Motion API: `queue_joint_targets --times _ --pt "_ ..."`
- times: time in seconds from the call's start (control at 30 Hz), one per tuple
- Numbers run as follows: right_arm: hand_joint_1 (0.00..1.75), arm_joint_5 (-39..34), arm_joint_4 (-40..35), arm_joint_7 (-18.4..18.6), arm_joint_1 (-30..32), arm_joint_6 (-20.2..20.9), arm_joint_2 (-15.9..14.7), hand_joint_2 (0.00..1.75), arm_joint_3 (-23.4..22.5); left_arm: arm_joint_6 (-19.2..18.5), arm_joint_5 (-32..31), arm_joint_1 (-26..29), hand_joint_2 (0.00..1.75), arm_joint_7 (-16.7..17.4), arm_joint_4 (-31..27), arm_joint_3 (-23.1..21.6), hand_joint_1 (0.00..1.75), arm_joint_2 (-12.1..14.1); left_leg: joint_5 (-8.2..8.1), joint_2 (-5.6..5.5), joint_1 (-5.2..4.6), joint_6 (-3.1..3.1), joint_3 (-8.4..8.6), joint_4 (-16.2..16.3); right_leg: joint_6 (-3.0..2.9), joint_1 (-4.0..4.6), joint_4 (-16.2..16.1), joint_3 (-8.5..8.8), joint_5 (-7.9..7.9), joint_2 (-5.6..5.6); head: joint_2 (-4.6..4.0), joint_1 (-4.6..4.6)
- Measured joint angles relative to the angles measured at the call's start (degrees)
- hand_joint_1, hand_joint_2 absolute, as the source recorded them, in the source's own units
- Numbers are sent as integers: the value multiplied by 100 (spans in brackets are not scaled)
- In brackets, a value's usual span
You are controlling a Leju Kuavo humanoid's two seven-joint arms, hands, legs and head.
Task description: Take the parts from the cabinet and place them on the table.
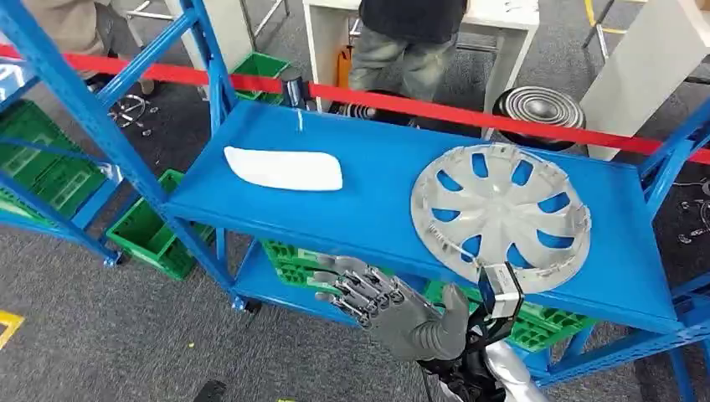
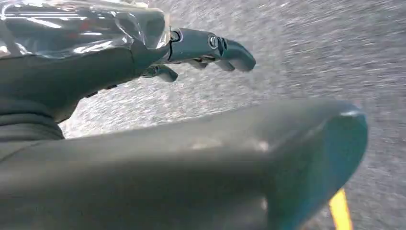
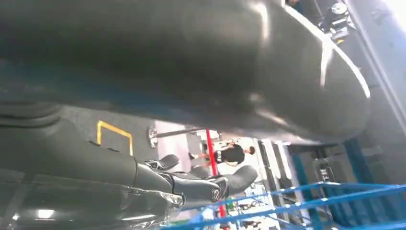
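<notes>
A silver wheel cover [image 1: 501,216] and a flat white part [image 1: 284,168] lie well apart on the blue cabinet shelf [image 1: 377,201]. The right hand [image 1: 393,306] hovers below the shelf's front edge, fingers spread, holding nothing. The left hand [image 2: 143,52] hangs over grey floor [image 2: 311,52], fingers extended and empty.
</notes>
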Motion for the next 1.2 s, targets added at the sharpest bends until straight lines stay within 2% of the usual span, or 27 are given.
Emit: queue_joint_targets --times 0.1,0.13,0.17,0.2,0.23,0.27,0.3,0.33,0.43,0.47,0.5,0.57,0.6,0.63,0.67,0.7,0.77,0.8,0.87,0.93,0.97,1.0,1.03,1.1,1.13,1.17,1.2 --pt "0 -7 33 0 -1 9 7 0 4 7 0 -4 0 0 0 22 0 0 -534 -4 33 -95 -821 1252 -64 17 2 24 -47 137 0 0" --pt "0 -9 48 0 -1 11 7 0 7 9 0 6 0 0 0 22 0 0 -502 -5 34 -101 -962 1346 -54 20 3 34 -61 195 0 2" --pt "0 -13 59 -2 -1 11 5 0 9 13 0 5 0 0 0 26 0 2 -303 -7 33 -87 -968 1166 -56 24 3 56 -69 254 0 0" --pt "0 -15 68 -7 -1 11 7 0 11 18 -2 1 0 0 0 28 0 2 22 -23 32 -59 -842 750 -46 28 3 92 -88 310 0 0" --pt "0 -24 70 -13 -3 11 7 0 13 18 -7 -1 0 -2 0 28 0 2 346 -51 28 -21 -658 257 -43 42 1 127 -102 356 0 0" --pt "0 -33 70 -22 -4 11 11 0 15 20 -9 -1 0 -2 0 31 0 2 696 -172 20 50 -449 -306 -38 49 -2 162 -112 407 0 2" --pt "0 -39 72 -28 -5 11 15 0 15 20 -15 -5 0 -2 6 31 0 16 565 -283 30 107 -415 -374 -15 51 -14 166 -116 434 0 18" --pt "0 -46 72 -37 -10 17 11 0 13 24 -17 -10 0 -9 4 31 0 17 499 -300 -2 140 -418 -418 4 28 -12 134 -110 479 0 0" --pt "0 -65 79 -57 -9 17 24 0 28 39 -41 -25 0 -11 5 41 0 37 640 -231 -29 243 -314 -489 115 53 -60 137 -93 604 0 -11" --pt "0 -70 79 -61 -4 17 20 0 24 39 -50 -47 0 -11 2 46 0 22 724 -144 44 235 -251 -617 111 56 25 87 -135 430 0 -11" --pt "0 -74 79 -68 -25 17 13 0 28 39 -68 -55 0 -15 2 52 0 15 733 -125 27 255 -213 -667 114 90 194 4 -244 200 0 13" --pt "0 -74 81 -72 -40 17 11 0 33 37 -74 -53 0 -15 4 55 0 15 729 -12 20 260 -213 -666 79 48 1103 -457 -640 89 0 20" --pt "0 -72 90 -72 -33 17 9 0 39 37 -74 -51 0 -15 4 55 0 15 727 40 18 259 -224 -663 91 32 1548 -693 -781 84 0 20" --pt "0 -72 105 -72 -31 17 2 0 42 35 -74 -50 0 -15 4 55 0 15 724 90 18 255 -230 -663 138 15 1786 -825 -814 80 0 24" --pt "0 -72 116 -72 -30 17 -7 0 42 35 -77 -50 0 -15 4 55 0 9 714 136 19 239 -225 -662 206 -13 1697 -794 -736 68 0 22" --pt "0 -72 118 -72 -31 17 -11 0 42 35 -77 -52 0 -15 4 55 0 -2 702 178 23 221 -212 -658 291 -39 1314 -587 -559 41 0 22" --pt "0 -72 118 -72 -37 17 -11 0 42 33 -77 -54 0 -15 4 55 0 -22 648 255 39 144 -186 -604 418 -69 149 41 -159 -157 0 24" --pt "0 -74 120 -74 -39 17 -11 0 42 35 -77 -60 0 -15 4 59 0 2 613 280 -1 95 -192 -569 321 -31 55 89 -221 -308 0 18" --pt "0 -72 118 -79 -42 15 -4 0 42 35 -83 -61 0 -15 4 61 0 9 570 332 -15 43 -204 -513 203 -20 46 94 -194 -188 0 9" --pt "0 -74 118 -81 -40 15 -4 0 44 35 -92 -59 0 -13 4 61 0 7 562 413 9 11 -179 -521 137 -10 49 82 -187 -101 0 9" --pt "0 -74 118 -81 -39 15 0 0 44 35 -96 -66 0 -13 4 61 0 9 506 351 50 -39 -204 -489 94 -62 34 100 -172 -51 0 9" --pt "0 -74 118 -83 -46 15 4 0 42 37 -103 -68 0 -13 4 63 0 13 322 160 65 -62 -288 -267 77 -57 34 107 -172 -15 0 4" --pt "0 -72 118 -87 -47 2 15 0 42 42 -112 -66 0 -13 4 63 0 15 111 72 67 -75 -444 100 51 -48 34 107 -171 4 0 2" --pt "0 -13 118 -92 -27 -46 24 0 42 65 -112 -56 0 -13 4 68 0 28 -314 18 67 -90 -928 1113 23 -9 37 98 -166 68 0 0" --pt "0 13 122 -92 -9 -64 22 0 42 85 -101 -50 0 -26 4 70 0 31 -376 9 67 -77 -1094 1419 22 14 38 99 -167 96 0 2" --pt "0 24 133 -92 5 -70 22 175 39 120 -66 -41 0 -54 4 85 0 31 -298 7 65 -47 -1124 1434 21 34 38 106 -167 123 0 2" --pt "0 26 146 -92 11 -70 22 175 39 155 -46 -34 0 -92 4 127 0 37 -90 6 56 0 -1017 1160 21 57 38 115 -167 149 0 2"
